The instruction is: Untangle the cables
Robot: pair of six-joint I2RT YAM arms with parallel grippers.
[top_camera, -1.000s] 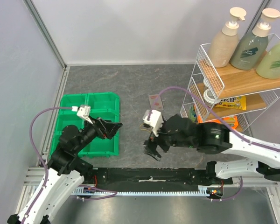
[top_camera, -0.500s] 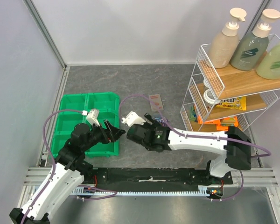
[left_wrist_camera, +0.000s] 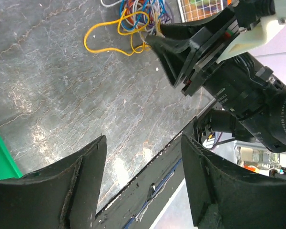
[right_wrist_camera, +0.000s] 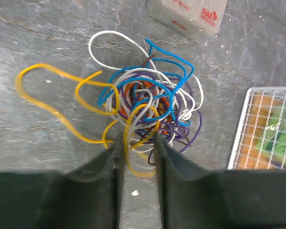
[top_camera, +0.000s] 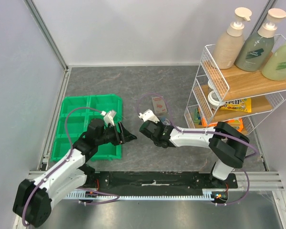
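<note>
The cables (right_wrist_camera: 150,107) lie as one tangle of yellow, blue, purple, orange and white wires on the grey tabletop. A long yellow loop (right_wrist_camera: 47,98) trails out to the left. My right gripper (right_wrist_camera: 136,143) is low at the tangle's near edge, open by a narrow gap, with a yellow loop lying between its fingers (right_wrist_camera: 174,157). The left wrist view shows the cables (left_wrist_camera: 131,21) at the top, with the right gripper (left_wrist_camera: 155,38) pointing into them. My left gripper (left_wrist_camera: 143,140) hovers wide open over bare table, holding nothing. The right arm hides most of the tangle from above.
A green divided bin (top_camera: 74,126) sits at the left, just behind my left gripper (top_camera: 128,137). A small printed pack (right_wrist_camera: 190,16) lies just beyond the tangle. A white wire rack (top_camera: 214,95) with bottles and snacks stands at the right, its corner (right_wrist_camera: 262,129) close to the cables.
Both arms have swung in toward the middle. The right gripper has dropped onto the tangle's edge and narrowed its jaws. The left gripper has moved right, off the bin, and has closed slightly.
</note>
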